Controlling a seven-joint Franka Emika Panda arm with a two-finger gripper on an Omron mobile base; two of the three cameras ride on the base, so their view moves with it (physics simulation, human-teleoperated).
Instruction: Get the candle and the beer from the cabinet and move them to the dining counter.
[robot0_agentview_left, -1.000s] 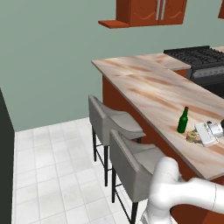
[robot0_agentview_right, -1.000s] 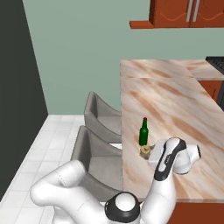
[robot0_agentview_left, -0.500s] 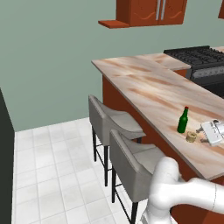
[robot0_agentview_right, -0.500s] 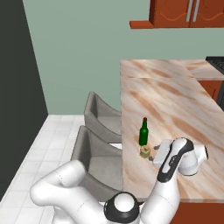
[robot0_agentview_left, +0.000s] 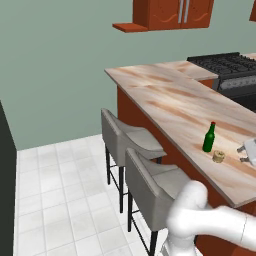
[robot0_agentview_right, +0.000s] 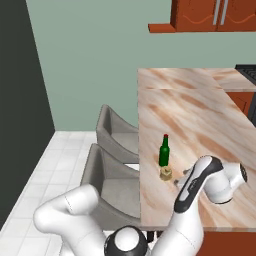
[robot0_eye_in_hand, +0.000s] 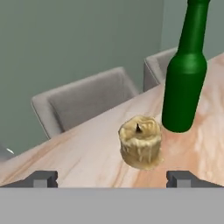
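Note:
The candle, a squat tan cylinder, stands free on the dining counter near its stool-side edge. The beer, a dark-green bottle, stands upright just beside it, the two apart. My gripper hovers low over the slab a short way from the candle, open, nothing between its fingertips. The cabinet hangs on the far wall with its doors closed.
Two grey bar stools line the counter's near side. A black gas stove sits at the far right. A dark tall appliance stands at the left. White tiled floor lies open beyond the stools.
The jaws have spread wider and the hand has drawn back a little from the candle, which stays standing on the counter. The bottle has not moved.

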